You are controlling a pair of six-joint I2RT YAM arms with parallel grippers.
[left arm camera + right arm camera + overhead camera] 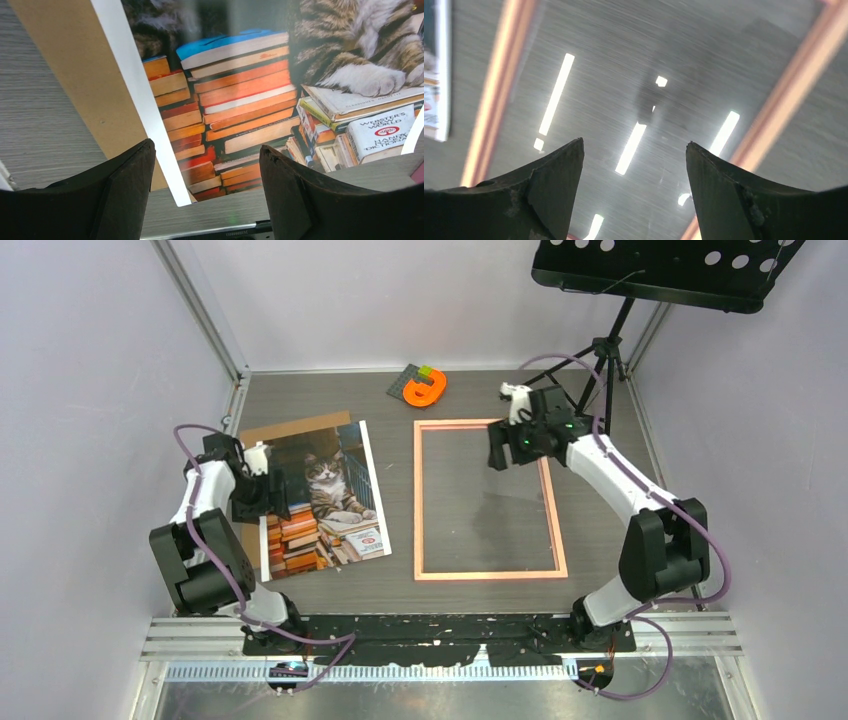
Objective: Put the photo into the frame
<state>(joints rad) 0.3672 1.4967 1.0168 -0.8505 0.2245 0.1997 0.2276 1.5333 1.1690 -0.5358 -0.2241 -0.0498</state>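
Observation:
The photo [325,502], a grey-and-white cat on stacks of colourful books with a white border, lies flat at the left on a brown backing board [290,428]. My left gripper [270,498] hovers over the photo's left edge. In the left wrist view it [206,150] is open above the print [240,100], near the corner, with nothing between its fingers. The pink frame [488,574] lies flat in the middle with a clear pane. My right gripper [497,450] is above the pane's far part, open and empty [634,145] between the frame's rails [499,95].
An orange object [425,388] with a green block sits on a small dark plate at the back. A black music stand [660,270] on a tripod [605,355] stands at the back right. White walls enclose the table on three sides.

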